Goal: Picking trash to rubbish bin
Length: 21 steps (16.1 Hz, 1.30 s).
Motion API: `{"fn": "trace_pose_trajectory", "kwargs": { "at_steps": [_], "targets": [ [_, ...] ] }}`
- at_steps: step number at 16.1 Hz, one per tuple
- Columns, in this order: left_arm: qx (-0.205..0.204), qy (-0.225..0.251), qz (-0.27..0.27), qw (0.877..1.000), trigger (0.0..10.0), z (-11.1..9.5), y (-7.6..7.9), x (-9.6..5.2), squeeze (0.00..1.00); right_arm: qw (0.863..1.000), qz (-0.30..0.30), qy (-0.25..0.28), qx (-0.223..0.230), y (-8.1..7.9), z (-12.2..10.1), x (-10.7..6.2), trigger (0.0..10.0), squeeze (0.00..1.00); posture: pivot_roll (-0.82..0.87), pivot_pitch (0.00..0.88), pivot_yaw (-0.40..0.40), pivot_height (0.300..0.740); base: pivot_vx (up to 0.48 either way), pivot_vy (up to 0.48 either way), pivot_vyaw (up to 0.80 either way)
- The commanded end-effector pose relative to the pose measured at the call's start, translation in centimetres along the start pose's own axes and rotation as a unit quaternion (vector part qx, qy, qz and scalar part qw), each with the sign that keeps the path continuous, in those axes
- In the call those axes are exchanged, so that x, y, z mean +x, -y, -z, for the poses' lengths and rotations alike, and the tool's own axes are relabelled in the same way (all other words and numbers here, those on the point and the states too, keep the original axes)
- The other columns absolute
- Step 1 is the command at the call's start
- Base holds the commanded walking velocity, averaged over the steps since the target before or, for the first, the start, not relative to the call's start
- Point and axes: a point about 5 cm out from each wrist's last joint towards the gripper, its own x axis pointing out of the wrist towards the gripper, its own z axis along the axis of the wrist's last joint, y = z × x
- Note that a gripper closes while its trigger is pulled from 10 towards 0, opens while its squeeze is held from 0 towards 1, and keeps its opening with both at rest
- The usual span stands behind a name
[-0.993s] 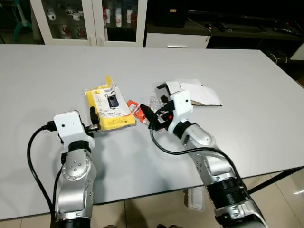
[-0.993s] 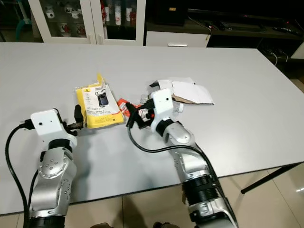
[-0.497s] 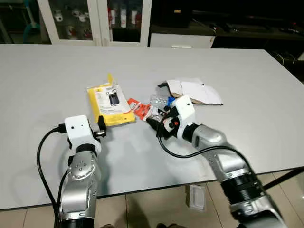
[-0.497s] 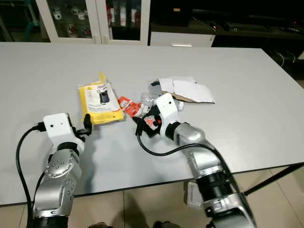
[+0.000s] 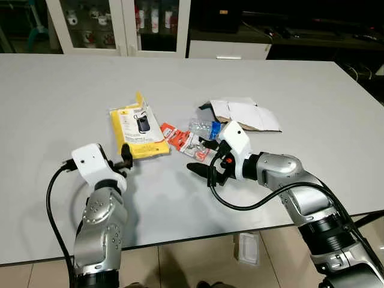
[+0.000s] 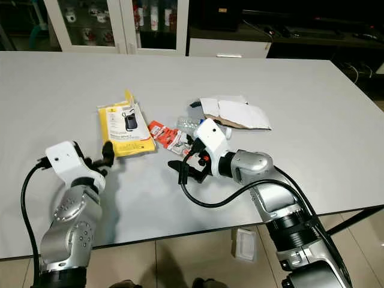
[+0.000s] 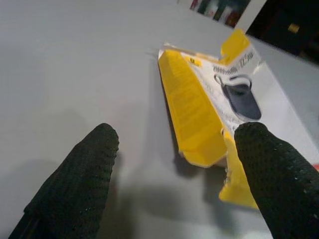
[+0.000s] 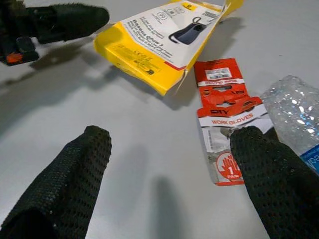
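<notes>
Right wrist view is showing the right pincer spread wide and empty, backing off from the red glove card lying ungrasped at its 2 o'clock on the bench.

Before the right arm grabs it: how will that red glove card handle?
The red glove card lies flat on the table, so it likely needs an edge pinch. It looks thin, probably light and bendy. Its end touches the crushed bottle, which may shift.
</notes>
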Motion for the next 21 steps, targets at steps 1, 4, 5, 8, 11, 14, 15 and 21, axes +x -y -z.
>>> {"fn": "trace_pose_trajectory", "kwargs": {
  "at_steps": [1,4,5,8,11,14,15,21],
  "targets": [
    [-0.064,-0.010,0.016,0.998,10.0,1.0,1.4,-0.2,0.00,1.000,-0.008,-0.007,-0.005,-0.1,0.0,-0.4,10.0,0.00,-0.05,0.095,-0.100,0.740,0.000,0.000,0.00],
    [-0.080,-0.010,0.027,0.996,10.0,0.6,2.2,-0.5,0.00,1.000,-0.011,-0.011,-0.008,-0.1,-0.1,-0.6,10.0,0.00,-0.06,0.095,-0.102,0.740,0.000,0.000,0.00],
    [-0.084,-0.013,0.027,0.996,10.0,0.6,2.3,-0.5,0.00,1.000,-0.012,-0.011,-0.009,-0.1,-0.1,-0.6,10.0,0.00,-0.06,0.096,-0.106,0.740,0.000,0.000,0.00],
    [-0.120,-0.020,0.029,0.992,10.0,0.8,2.7,-0.6,0.00,1.000,-0.016,-0.010,-0.009,-0.1,-0.3,-0.6,10.0,0.23,-0.06,0.095,-0.108,0.740,0.000,0.000,0.00],
    [-0.115,-0.026,0.023,0.993,10.0,0.9,2.7,-0.5,0.00,1.000,-0.007,-0.012,-0.008,0.1,-0.2,-0.7,10.0,1.00,-0.06,0.092,-0.109,0.740,0.000,0.000,0.00],
    [-0.166,-0.026,0.037,0.985,10.0,0.6,3.4,-0.3,0.00,1.000,-0.005,-0.012,-0.012,0.2,-0.2,-0.6,10.0,1.00,-0.07,0.090,-0.114,0.740,0.000,0.000,0.00],
    [-0.170,-0.026,0.038,0.984,10.0,0.6,3.5,-0.3,0.00,1.000,-0.005,-0.012,-0.012,0.2,-0.3,-0.6,10.0,1.00,-0.07,0.090,-0.114,0.740,0.000,0.000,0.00],
    [-0.266,-0.059,0.062,0.960,10.0,1.1,5.5,0.2,0.00,1.000,0.002,-0.012,-0.024,0.6,-0.7,-0.9,10.0,1.00,-0.10,0.090,-0.133,0.740,0.000,0.000,0.00]
  ]
}}
